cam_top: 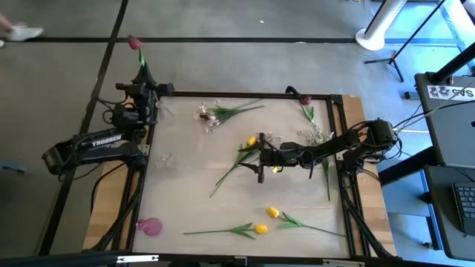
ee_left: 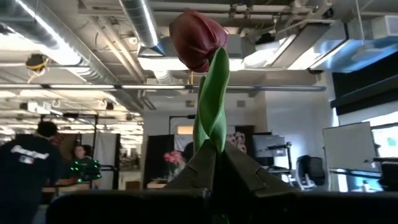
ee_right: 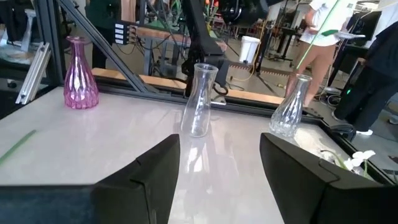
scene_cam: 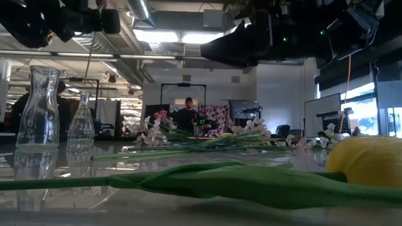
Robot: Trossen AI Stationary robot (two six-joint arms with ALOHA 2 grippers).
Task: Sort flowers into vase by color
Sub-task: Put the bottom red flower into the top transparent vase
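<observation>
In the low view the yellow tulip ran off the picture's right edge, and the green stalk lying in front was blurred and cut at both sides. In the left wrist view the red tulip's stem disappeared between the dark fingers. In the high view the clear vases were barely discernible.

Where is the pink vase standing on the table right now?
In the high view the pink vase stands at the table's near-left corner, left of the yellow tulips; the right wrist view shows it upright and empty.
</observation>
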